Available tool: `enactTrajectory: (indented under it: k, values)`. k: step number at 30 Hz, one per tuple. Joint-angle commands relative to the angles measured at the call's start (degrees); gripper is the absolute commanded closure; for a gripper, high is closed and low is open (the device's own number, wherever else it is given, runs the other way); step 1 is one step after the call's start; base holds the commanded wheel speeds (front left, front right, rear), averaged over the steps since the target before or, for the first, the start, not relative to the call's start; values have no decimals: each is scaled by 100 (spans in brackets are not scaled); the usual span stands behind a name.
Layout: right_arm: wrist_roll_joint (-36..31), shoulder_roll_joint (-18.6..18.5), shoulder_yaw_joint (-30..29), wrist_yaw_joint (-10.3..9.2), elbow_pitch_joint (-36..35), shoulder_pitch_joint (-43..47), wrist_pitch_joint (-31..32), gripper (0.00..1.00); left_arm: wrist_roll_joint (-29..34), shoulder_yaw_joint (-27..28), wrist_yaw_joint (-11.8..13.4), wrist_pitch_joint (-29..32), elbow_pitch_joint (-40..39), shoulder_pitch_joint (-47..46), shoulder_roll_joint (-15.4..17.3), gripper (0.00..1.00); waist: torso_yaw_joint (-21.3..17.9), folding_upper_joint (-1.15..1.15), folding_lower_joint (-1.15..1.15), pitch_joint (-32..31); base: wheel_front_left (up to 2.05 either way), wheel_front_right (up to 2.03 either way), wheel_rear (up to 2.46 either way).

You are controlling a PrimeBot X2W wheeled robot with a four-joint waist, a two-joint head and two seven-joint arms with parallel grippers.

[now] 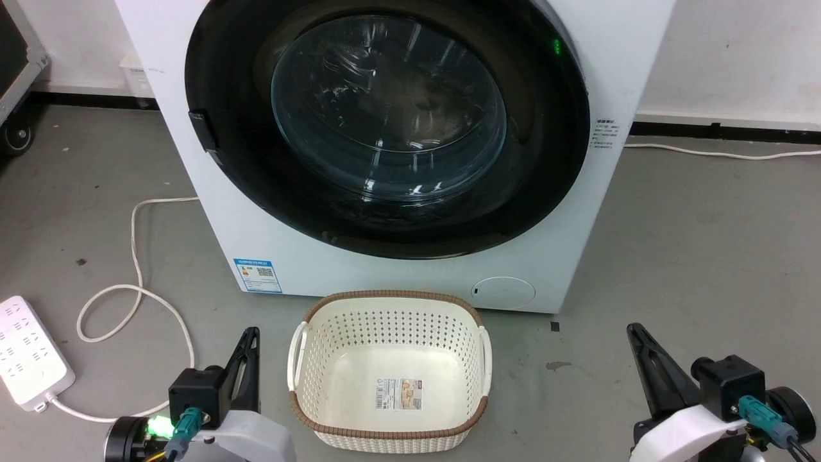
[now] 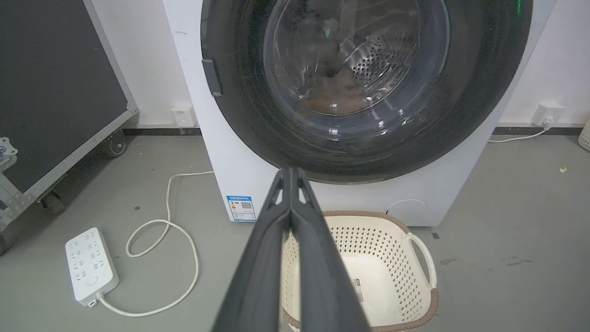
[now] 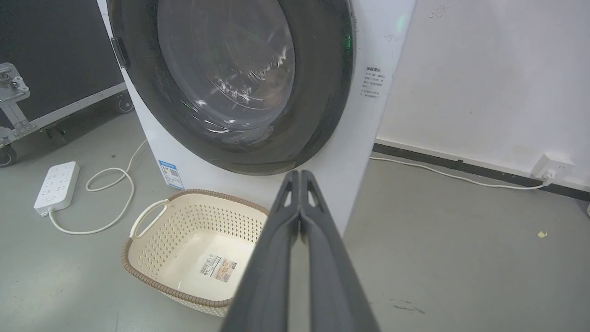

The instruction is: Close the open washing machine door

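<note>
White front-loading washing machine [image 1: 231, 231] stands on a grey floor [image 1: 705, 256], backed against the wall. Its washing machine door [image 1: 385, 122], a glossy black ring around a bulging glass window, lies flush against the machine's front, with a dark latch at the ring's left edge. Just in front sits a cream basket [image 1: 391, 296] with a brown rim. Left gripper [image 1: 251, 337] and right gripper [image 1: 635, 333] rest low on either side of the basket, each with its two dark fingers pressed together, holding nothing. A white power strip [image 1: 29, 350] lies at the floor's left edge
</note>
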Motion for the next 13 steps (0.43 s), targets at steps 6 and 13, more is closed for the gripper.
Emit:
enactTrajectory:
  k: [6,13]
  values:
    - [-44,29,48,-4,-95,-85,117,100,92,57,60,124,-76,-109,1,100,-3,0,0,3,0,0,0]
    - [-46,29,54,-4,-103,-88,132,100,99,62,65,140,-84,-111,0,100,-3,0,0,4,0,0,0]
